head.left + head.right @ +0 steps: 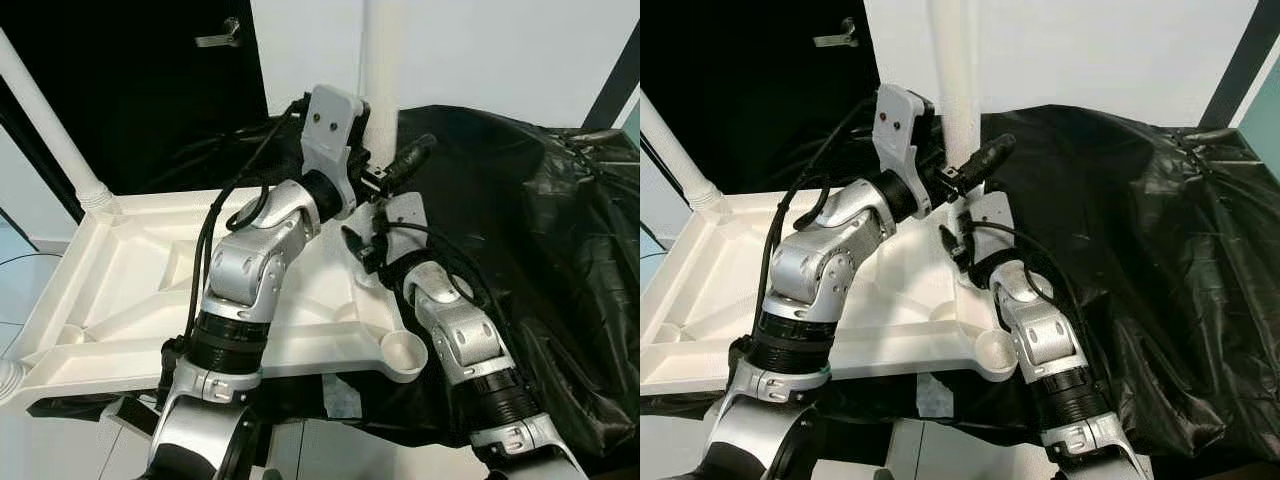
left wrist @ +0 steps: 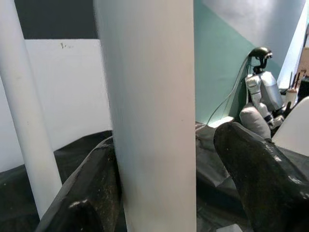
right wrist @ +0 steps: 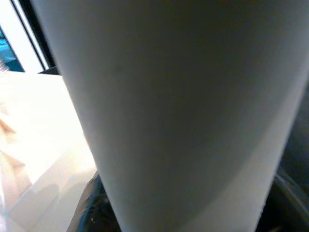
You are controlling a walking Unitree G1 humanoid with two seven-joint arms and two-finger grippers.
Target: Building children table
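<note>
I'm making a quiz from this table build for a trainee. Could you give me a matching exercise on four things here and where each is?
Things:
1. leg
2. tabletop
3. black sheet
4. empty socket

Places:
A. at the tabletop's near corner
B. lying upside down before the robot
C. upright between both end effectors
D. draped to the robot's right

Pairs: 1-C, 2-B, 3-D, 4-A

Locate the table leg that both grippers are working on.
The leg is held upright over the tabletop's right edge, beside the black sheet, with the left gripper around it.
</note>
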